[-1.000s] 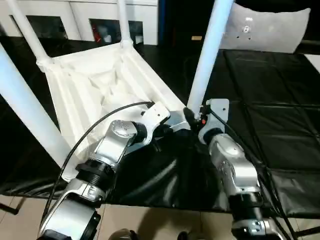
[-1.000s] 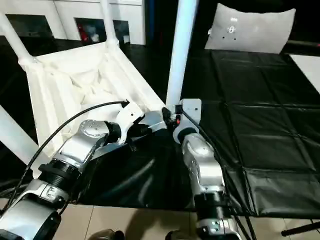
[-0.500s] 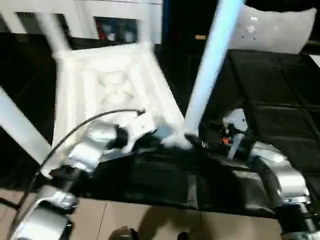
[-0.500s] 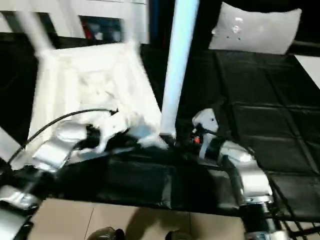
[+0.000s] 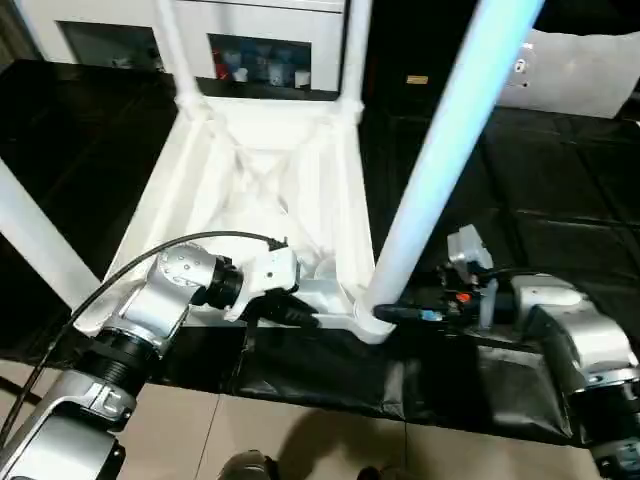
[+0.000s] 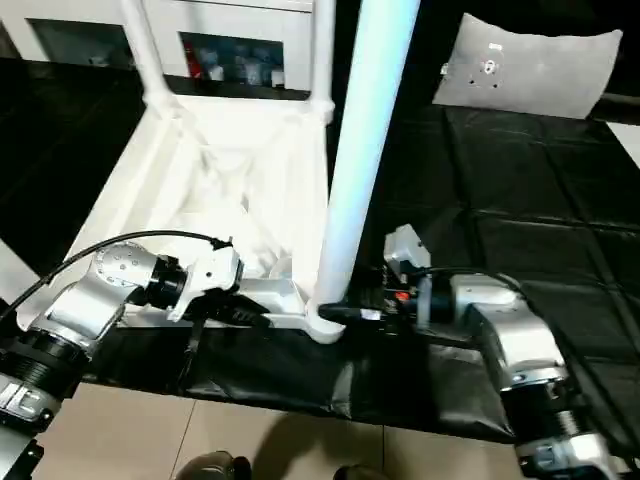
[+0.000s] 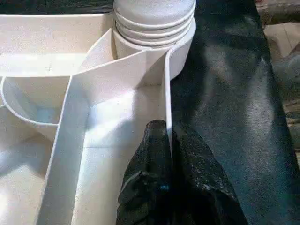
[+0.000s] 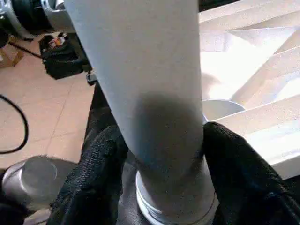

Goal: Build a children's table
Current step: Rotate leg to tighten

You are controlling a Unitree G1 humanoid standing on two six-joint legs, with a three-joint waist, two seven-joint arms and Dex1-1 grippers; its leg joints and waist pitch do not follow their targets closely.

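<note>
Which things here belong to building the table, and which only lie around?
For the job:
- white table top, upside down
- near leg
- left gripper, on the top's edge wall
- right gripper, around that leg

Lying about:
- white cushion
- white cabinet

Upturned white table (image 5: 265, 190) centre frame on black worktop (image 5: 560, 190); left gripper (image 5: 300, 315) at its near rim, right gripper (image 5: 395, 313) at leg (image 5: 440, 160) base.

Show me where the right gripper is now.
At the near right corner of the tabletop, its fingers either side of the leg base.
</note>
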